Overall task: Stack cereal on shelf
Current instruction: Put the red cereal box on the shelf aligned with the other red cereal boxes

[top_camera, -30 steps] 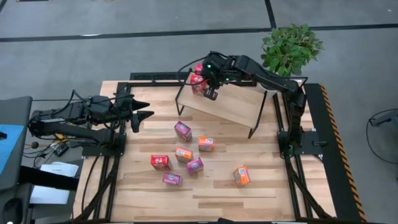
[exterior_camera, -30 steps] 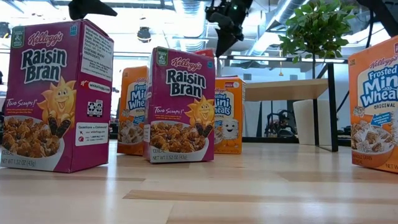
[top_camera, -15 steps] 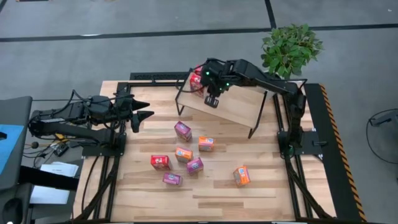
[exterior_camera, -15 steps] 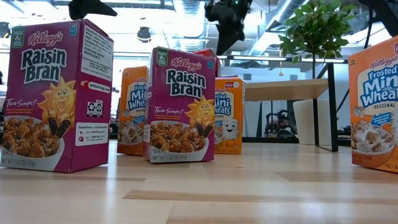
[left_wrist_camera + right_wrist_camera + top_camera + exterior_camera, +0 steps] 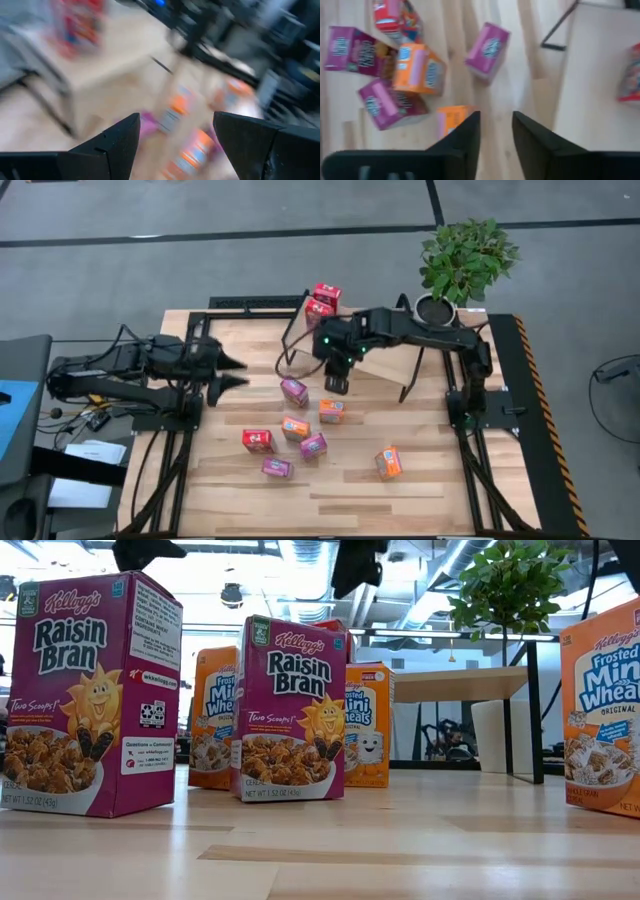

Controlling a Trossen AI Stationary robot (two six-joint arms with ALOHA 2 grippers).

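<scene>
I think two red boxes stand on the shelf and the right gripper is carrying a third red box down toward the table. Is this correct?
Not quite. The right gripper carries nothing: the right wrist view shows its fingers open with only table between them. The rest holds: in the high view two red boxes stand at the shelf's far end, and the gripper is over the table near the purple box.

Two red cereal boxes [image 5: 322,300] are standing together on one shelf [image 5: 392,358]. Seven more boxes are lying on the table [image 5: 440,480]: three magenta-purple [image 5: 294,391], three orange [image 5: 332,411], and one red [image 5: 258,441]. One potted plant [image 5: 465,260] is sitting at the table's far corner.
</scene>
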